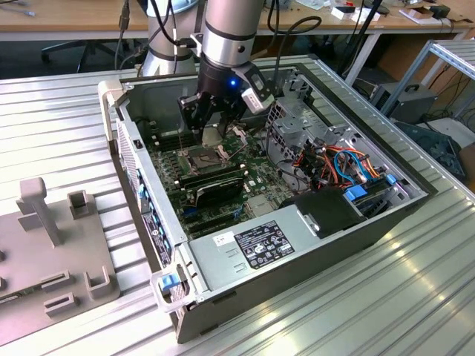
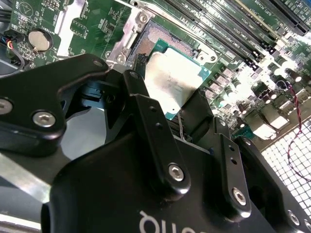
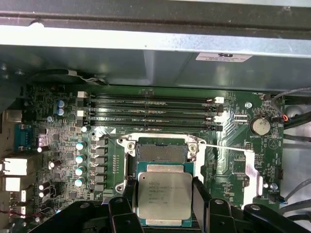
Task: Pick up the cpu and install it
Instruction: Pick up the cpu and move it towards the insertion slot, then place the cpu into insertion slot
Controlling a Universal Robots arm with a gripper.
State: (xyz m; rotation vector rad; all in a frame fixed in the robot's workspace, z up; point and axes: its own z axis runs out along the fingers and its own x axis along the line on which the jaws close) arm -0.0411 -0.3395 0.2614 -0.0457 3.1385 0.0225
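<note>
The cpu [image 3: 163, 195] is a flat silver-grey square chip, and my gripper [image 3: 164, 198] is shut on it, one black finger [image 3: 129, 195] against each side. It hangs just above the motherboard, overlapping one edge of the open dark socket [image 3: 162, 151] rather than centred on it. In the second wrist view the cpu [image 2: 171, 80] shows beyond the black fingers [image 2: 146, 114], with the socket [image 2: 167, 42] partly covered by it. In the exterior view my gripper [image 1: 202, 124] reaches down into the open computer case [image 1: 141, 159] over the socket [image 1: 208, 156].
Memory slots [image 3: 153, 109] run beside the socket, and a coin battery [image 3: 260, 126] sits nearby. A black graphics card [image 1: 215, 189], the power supply [image 1: 260, 248] and coloured cables [image 1: 338, 159] crowd the case. A grey fixture [image 1: 52, 252] lies at the exterior view's left.
</note>
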